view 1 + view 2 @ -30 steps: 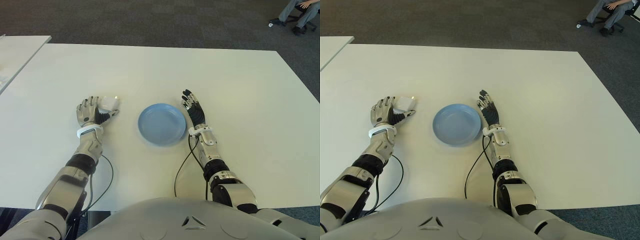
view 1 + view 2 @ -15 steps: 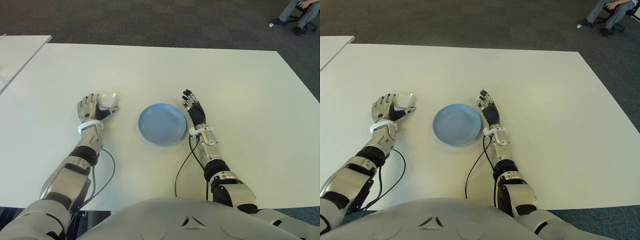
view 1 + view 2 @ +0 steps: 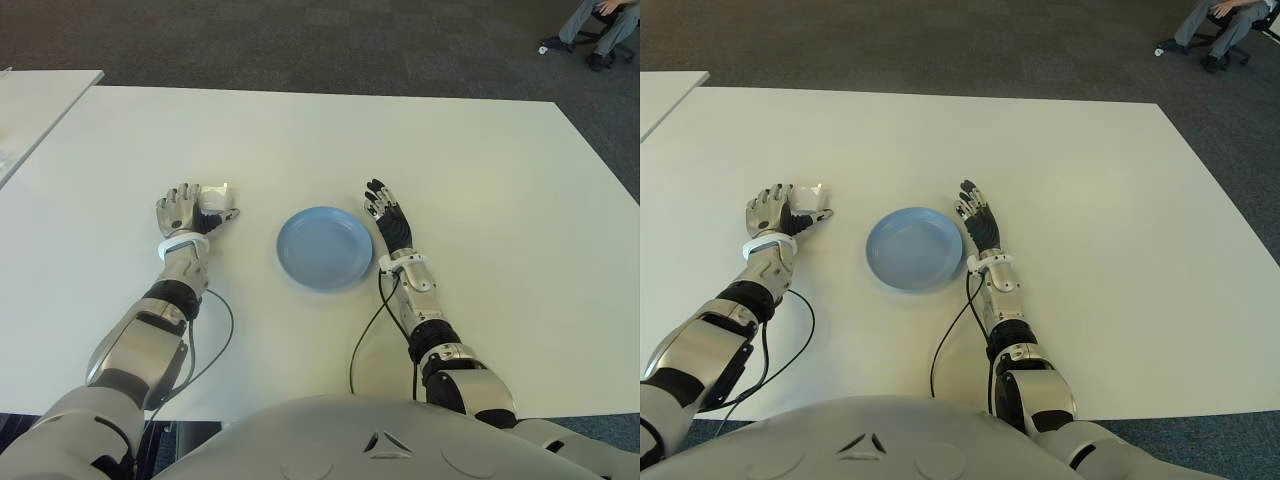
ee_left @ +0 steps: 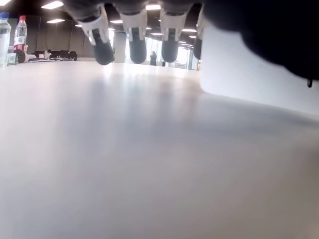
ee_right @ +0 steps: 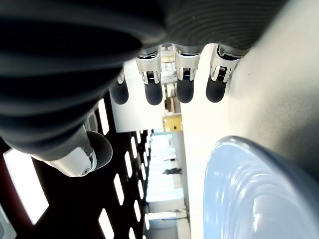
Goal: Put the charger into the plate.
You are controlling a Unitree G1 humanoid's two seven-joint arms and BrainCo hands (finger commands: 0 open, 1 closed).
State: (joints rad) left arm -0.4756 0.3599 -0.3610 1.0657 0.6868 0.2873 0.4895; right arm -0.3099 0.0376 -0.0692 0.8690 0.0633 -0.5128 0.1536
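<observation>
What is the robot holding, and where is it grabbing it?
The left robot hand touches the small white box-shaped charger at its side, but a real hold cannot be told. The right robot hand holds nothing.

table (image 3: 330,130): matt white, smooth | plate (image 3: 322,247): glossy blue, smooth | charger (image 3: 212,197): smooth white plastic, left of plate | floor (image 3: 300,40): dark rough carpet
</observation>
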